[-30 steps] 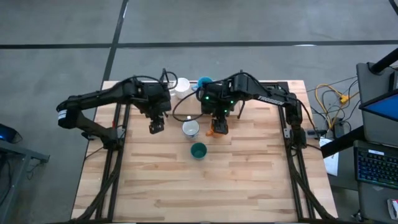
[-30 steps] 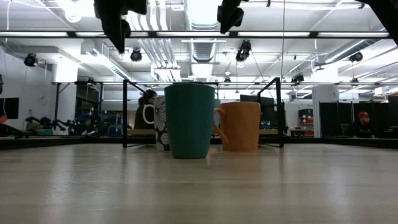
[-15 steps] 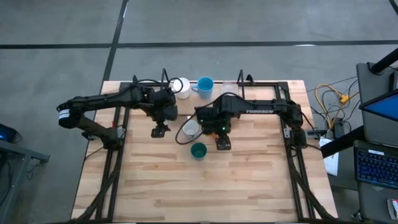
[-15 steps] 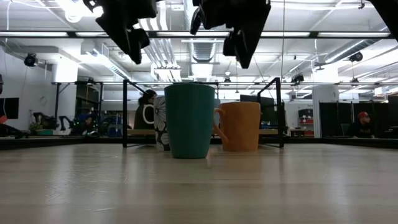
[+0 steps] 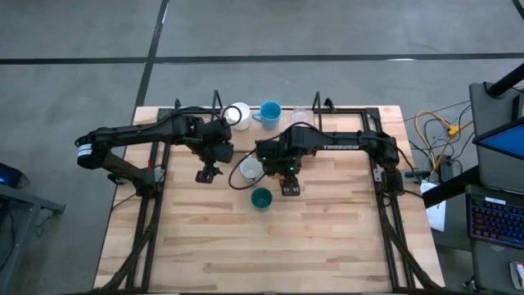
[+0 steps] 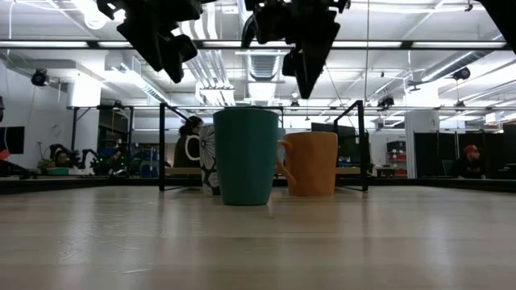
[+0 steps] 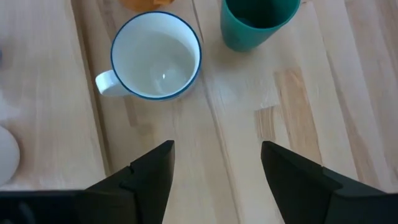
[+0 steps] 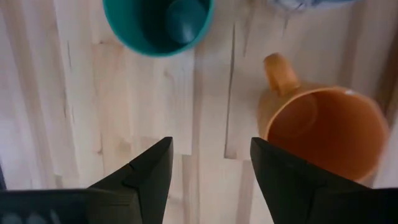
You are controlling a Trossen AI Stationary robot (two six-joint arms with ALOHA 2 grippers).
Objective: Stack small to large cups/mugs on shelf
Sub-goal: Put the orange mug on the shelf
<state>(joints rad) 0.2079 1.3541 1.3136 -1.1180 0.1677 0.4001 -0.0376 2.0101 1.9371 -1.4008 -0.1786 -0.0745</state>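
Left gripper (image 5: 206,173) hangs empty, fingers apart, above bare table (image 5: 327,238) just beside the white mug (image 5: 250,170), likely lining up on it; white cup (image 5: 239,114) and blue mug (image 5: 269,112) already sit on the shelf (image 5: 348,110) at the back; teal cup (image 5: 261,198) stands nearer the front; right gripper (image 5: 290,188), also spread and empty, hovers over the orange mug (image 8: 323,132), probably to grasp it; no legible writing on any cup

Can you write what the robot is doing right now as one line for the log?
left gripper: open above table beside white blue-rimmed mug | right gripper: open, empty, above table between dark teal cup and orange mug | nothing held
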